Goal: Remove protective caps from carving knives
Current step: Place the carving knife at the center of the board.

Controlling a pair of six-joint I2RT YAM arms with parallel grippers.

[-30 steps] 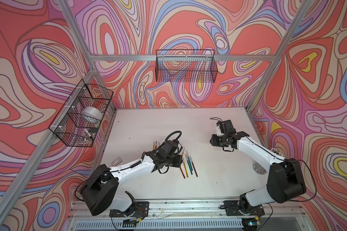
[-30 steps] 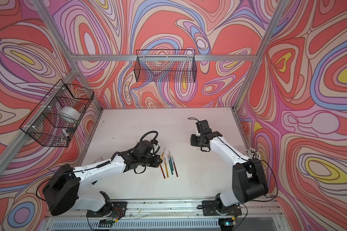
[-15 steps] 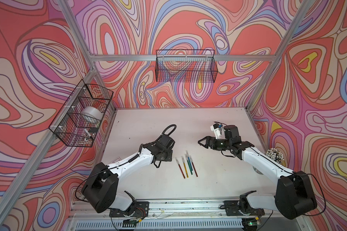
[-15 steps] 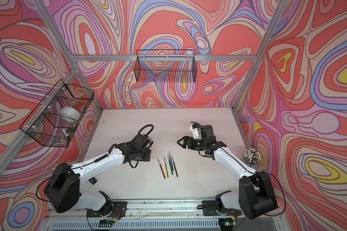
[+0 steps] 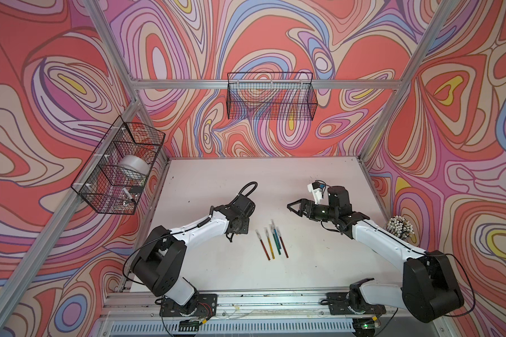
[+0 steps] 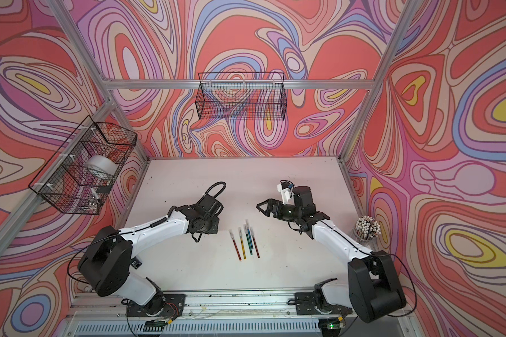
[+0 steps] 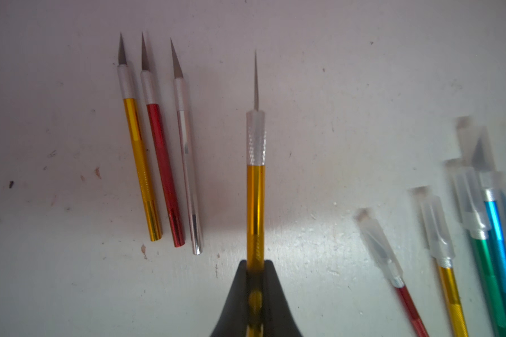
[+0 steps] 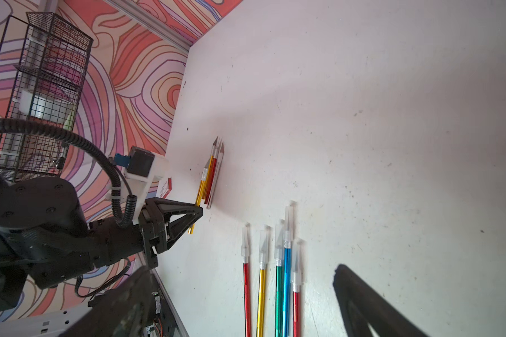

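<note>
My left gripper (image 7: pixel 255 262) is shut on the tail of a gold carving knife (image 7: pixel 255 201) whose blade is bare, held just above the table. Beside it lie three uncapped carving knives (image 7: pixel 161 163): gold, red and silver. In both top views my left wrist hides them and the held knife. Several capped carving knives (image 5: pixel 273 243) (image 6: pixel 247 242) lie side by side mid-table, each with a translucent protective cap (image 8: pixel 245 243) over its blade. My right gripper (image 5: pixel 294 208) (image 6: pixel 263 207) hangs open and empty above the table, right of and behind that row, its fingers (image 8: pixel 362 294) spread wide.
A clear cup of white-tipped sticks (image 5: pixel 399 227) stands at the table's right edge. A wire basket (image 5: pixel 270 102) hangs on the back wall. Another basket (image 5: pixel 120 169) on the left wall holds a tape roll.
My right gripper moved a little leftward and up and opened wide. My left arm drew a little leftward, away from the capped row, still holding the gold knife.
</note>
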